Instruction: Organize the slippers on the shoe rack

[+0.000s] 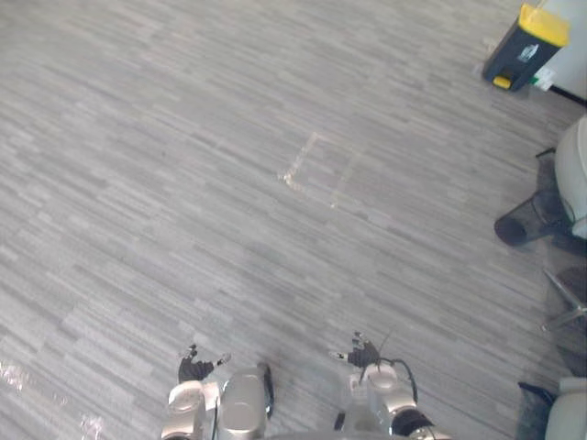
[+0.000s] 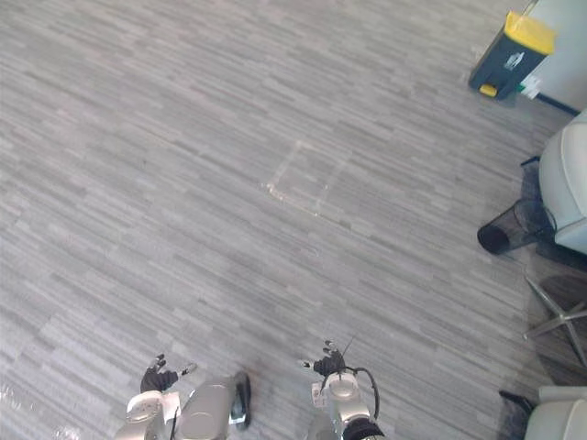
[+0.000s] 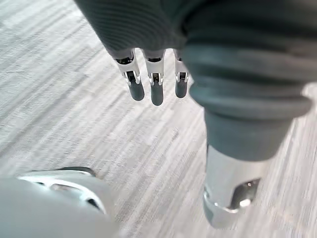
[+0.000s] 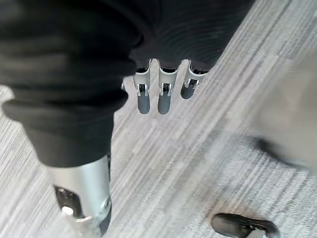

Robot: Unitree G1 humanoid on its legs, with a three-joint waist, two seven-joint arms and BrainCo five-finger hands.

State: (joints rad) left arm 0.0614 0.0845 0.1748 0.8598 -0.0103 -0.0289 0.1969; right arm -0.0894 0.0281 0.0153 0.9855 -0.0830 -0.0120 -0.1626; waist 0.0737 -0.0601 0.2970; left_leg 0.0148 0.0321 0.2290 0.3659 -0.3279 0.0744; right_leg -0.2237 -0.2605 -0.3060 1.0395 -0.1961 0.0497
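Left hand (image 1: 191,368): hanging low at the near edge of the eye views, above the floor (image 1: 183,183). Its wrist view is giving the close look: fingers (image 3: 156,91) hanging straight and relaxed, pointing at the carpet and gripping nothing.
Right hand (image 1: 363,353): hanging level with the left one and apart from it. Its own wrist view is showing straight, loose fingers (image 4: 165,101) that are holding nothing.
Slippers and shoe rack: where they are lying cannot be told.
Surface: grey carpet is running in fine streaks, and a pale taped square (image 1: 318,171) is lying mid-floor, well ahead of both hands.
Room, from the eye views: a dark bin with a yellow lid (image 1: 526,48) is standing at the far right. A black mesh wastebasket (image 2: 509,229) is lying, seemingly tipped over, just beside a white chair (image 2: 564,179) at the right edge.
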